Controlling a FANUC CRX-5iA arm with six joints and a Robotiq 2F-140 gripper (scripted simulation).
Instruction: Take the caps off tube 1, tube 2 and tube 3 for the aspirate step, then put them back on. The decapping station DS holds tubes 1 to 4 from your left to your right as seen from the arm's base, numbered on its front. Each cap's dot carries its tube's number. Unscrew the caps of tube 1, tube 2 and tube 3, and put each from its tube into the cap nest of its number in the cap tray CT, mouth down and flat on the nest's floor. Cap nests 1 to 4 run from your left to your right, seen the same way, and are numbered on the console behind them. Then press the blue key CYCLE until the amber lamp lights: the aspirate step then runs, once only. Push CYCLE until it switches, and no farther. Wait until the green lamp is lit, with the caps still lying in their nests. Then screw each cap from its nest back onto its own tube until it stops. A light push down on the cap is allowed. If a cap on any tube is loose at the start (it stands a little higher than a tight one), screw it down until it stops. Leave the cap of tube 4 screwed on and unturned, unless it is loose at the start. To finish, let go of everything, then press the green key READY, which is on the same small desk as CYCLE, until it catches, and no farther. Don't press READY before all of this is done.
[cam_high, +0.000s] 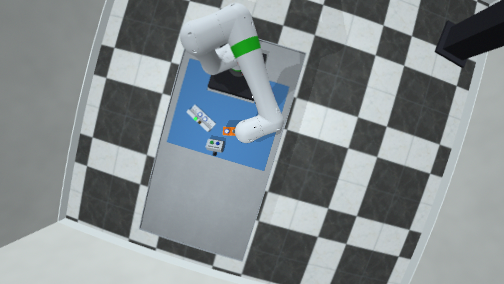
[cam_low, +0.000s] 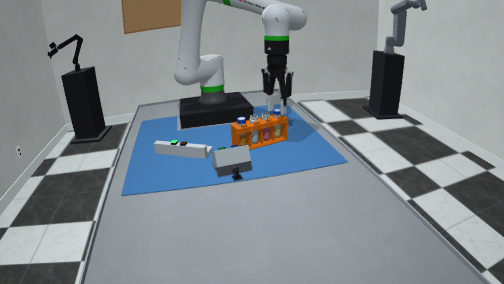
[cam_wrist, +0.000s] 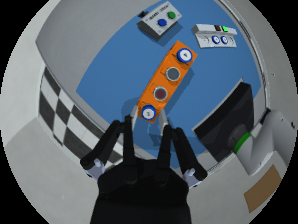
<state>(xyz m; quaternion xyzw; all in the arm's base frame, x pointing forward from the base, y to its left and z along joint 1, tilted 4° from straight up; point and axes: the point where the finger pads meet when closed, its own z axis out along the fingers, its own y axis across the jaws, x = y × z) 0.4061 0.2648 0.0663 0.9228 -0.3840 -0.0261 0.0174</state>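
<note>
The orange decapping station (cam_low: 260, 136) (cam_wrist: 166, 83) (cam_high: 225, 131) stands on the blue mat. Its two end tubes carry blue caps, and the two middle tubes (cam_wrist: 173, 72) (cam_wrist: 160, 92) are uncapped. My gripper (cam_low: 276, 104) (cam_wrist: 148, 112) is open and points straight down at the capped end tube (cam_low: 278, 113) nearest it, with its fingertips either side of the cap or just above it. The white cap tray (cam_low: 181, 149) (cam_wrist: 214, 38) (cam_high: 201, 118) holds two caps (cam_wrist: 214, 42) (cam_wrist: 225, 42). Its green lamp (cam_low: 174, 142) (cam_wrist: 228, 28) is lit.
The small key desk (cam_low: 232, 159) (cam_wrist: 160, 22) (cam_high: 215, 145) with a blue key (cam_wrist: 161, 23) and a green key (cam_wrist: 172, 14) stands in front of the station. The arm's black base (cam_low: 216, 112) is behind the station. Two black pedestals stand on the floor beside the table.
</note>
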